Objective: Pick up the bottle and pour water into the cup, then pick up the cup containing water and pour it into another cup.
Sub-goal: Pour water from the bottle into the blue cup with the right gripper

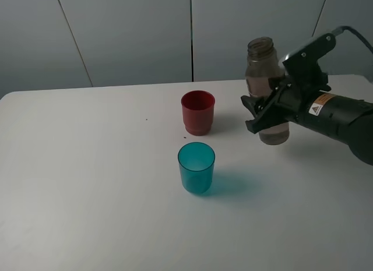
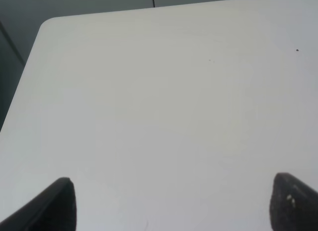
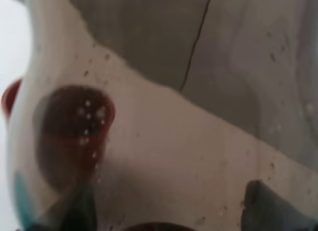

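Bottle clamped mid-body by right jaws, held upright so water is not spilled before cup is reached. Left jaws wide, empty.

Soft even light, faint shadow beside the teal cup; right wrist view blurred, distorted through the bottle

Wide bare white tabletop on your left, opaque red plastic cup and translucent teal tumbler block centre, gap between seemingly narrow.
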Tool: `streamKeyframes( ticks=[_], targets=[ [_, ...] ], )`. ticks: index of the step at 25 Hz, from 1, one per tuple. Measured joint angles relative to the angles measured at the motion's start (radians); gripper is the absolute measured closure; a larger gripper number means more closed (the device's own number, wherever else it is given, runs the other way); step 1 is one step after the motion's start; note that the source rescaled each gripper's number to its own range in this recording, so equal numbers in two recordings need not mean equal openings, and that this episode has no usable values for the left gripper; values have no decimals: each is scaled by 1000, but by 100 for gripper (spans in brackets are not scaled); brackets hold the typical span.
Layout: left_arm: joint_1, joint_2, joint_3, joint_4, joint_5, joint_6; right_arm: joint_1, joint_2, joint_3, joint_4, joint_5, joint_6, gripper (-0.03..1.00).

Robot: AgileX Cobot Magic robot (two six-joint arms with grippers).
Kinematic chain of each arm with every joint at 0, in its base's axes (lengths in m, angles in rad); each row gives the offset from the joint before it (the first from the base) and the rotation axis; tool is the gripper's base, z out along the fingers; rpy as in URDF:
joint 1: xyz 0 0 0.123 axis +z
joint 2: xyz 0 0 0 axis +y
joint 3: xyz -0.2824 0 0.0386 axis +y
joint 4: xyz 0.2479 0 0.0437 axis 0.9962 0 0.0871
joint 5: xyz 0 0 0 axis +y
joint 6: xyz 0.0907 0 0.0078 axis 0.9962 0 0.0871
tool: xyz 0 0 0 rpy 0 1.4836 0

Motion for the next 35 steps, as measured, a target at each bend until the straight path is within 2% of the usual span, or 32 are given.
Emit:
streamKeyframes(
  ticks=[5,8,13,19,22,35],
  targets=[
    [0,0,0,0,0,0,10,-173,0,-12,189,-143,96],
    [0,0,0,0,0,0,52,-238,0,-3,257,-303,96],
    [0,0,0,0,0,0,119,-253,0,75,332,-479,96],
    [0,0,0,0,0,0,191,-228,1,197,359,-717,96],
    [0,0,0,0,0,0,198,-205,1,243,369,-832,96],
    [0,0,0,0,0,0,233,-59,-5,267,368,-1009,96]
  ],
)
